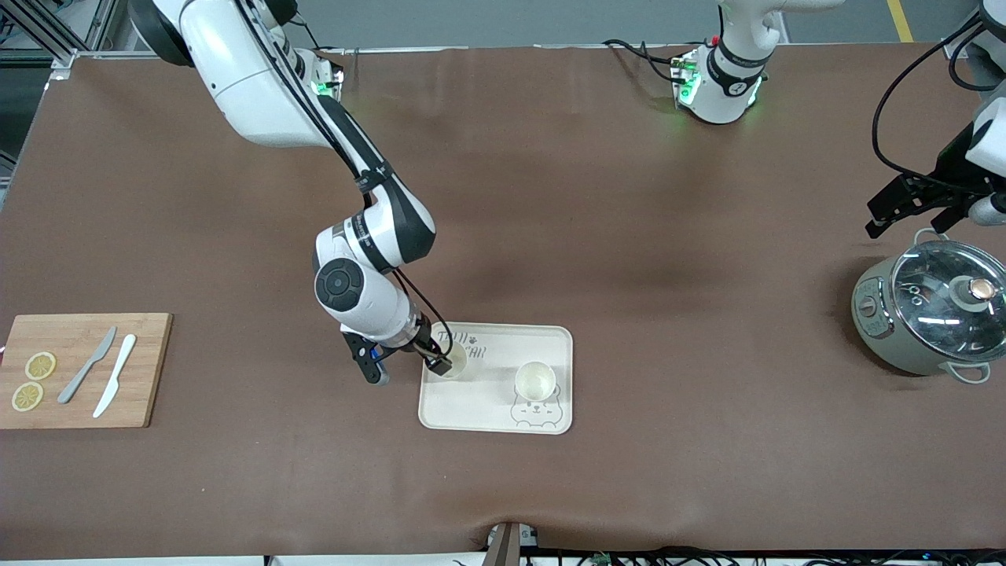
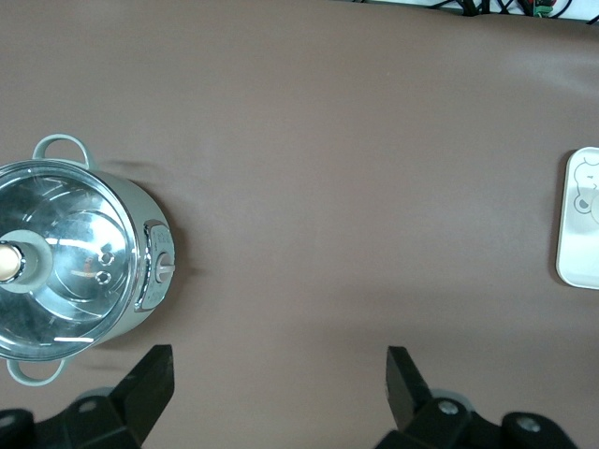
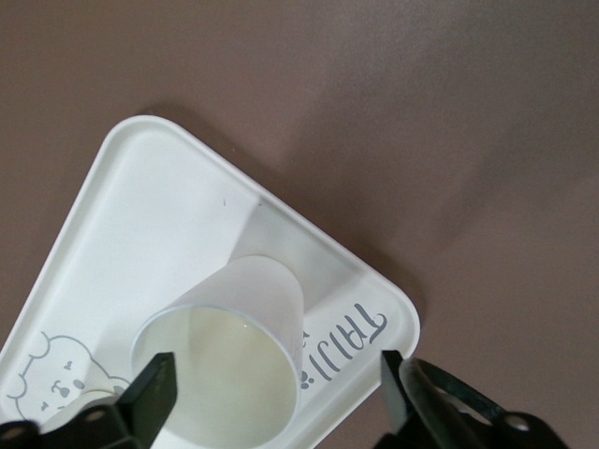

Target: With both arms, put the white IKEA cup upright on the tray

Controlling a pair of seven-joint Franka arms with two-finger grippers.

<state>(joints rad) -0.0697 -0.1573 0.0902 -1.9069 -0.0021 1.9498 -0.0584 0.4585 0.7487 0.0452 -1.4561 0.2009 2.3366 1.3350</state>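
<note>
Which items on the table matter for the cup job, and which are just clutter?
In play:
- tray
- cup under the right gripper, upright on the tray, fingers open
- second cup upright on the tray

Lying about:
- cutting board with two knives and lemon slices
- lidded pot below the waiting left gripper

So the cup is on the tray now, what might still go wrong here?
1. The right tool stands open around the cup it set on the tray; lifting off crookedly might tip it.
2. That cup sits close to the tray's rim, so a nudge could push it off.
3. A second cup stands nearby and could get bumped.
</note>
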